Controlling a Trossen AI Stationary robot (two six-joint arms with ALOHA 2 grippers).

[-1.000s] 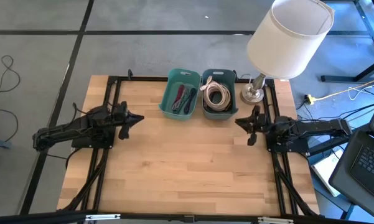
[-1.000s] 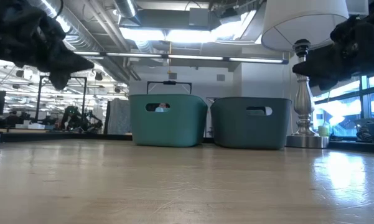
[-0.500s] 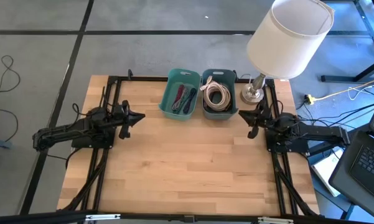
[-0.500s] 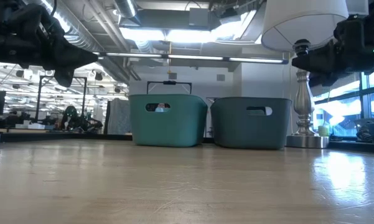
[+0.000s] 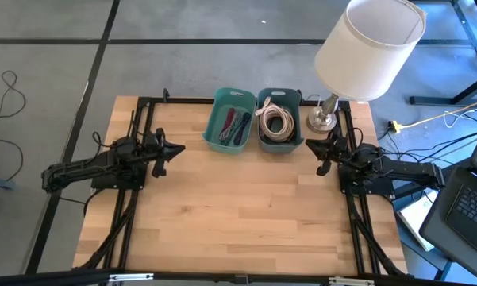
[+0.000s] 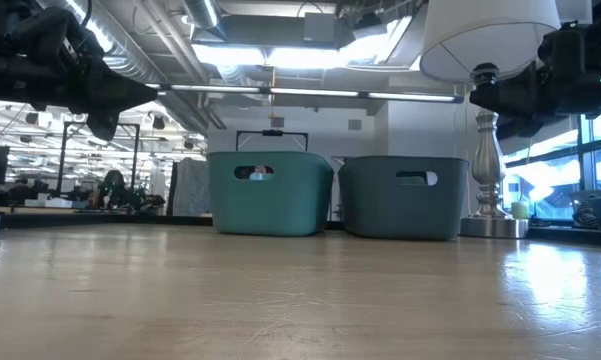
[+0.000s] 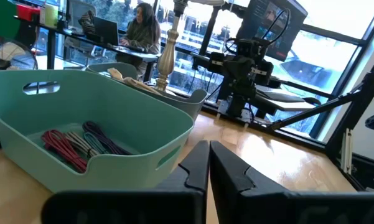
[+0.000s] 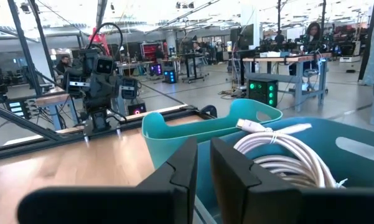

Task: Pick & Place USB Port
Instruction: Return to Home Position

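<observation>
Two bins stand side by side on their bases at the table's far edge. The green bin (image 5: 222, 111) (image 7: 134, 152) holds bundled red, grey and purple cables (image 5: 236, 125) (image 7: 81, 143). The darker teal bin (image 5: 290, 141) (image 8: 355, 146) holds a coiled white cable (image 5: 277, 121) (image 8: 280, 155). My left gripper (image 5: 177, 148) (image 7: 208, 148) hovers shut above the table, left of the green bin, pointing at it. My right gripper (image 5: 309, 148) (image 8: 203, 146) hovers slightly open just right of the teal bin, pointing at it. Neither holds anything.
A table lamp with a white shade (image 5: 369, 46) stands on its metal base (image 5: 322, 121) at the far right corner, close behind my right gripper. Bare wooden tabletop (image 5: 238, 206) spreads in front of the bins. People sit at desks in the room beyond.
My right gripper has swung toward the table's far edge, drawn back a little to the right, and come level beside the teal bin. My left gripper has moved slightly toward the far edge and levelled out. Bins and cables have stayed put.
</observation>
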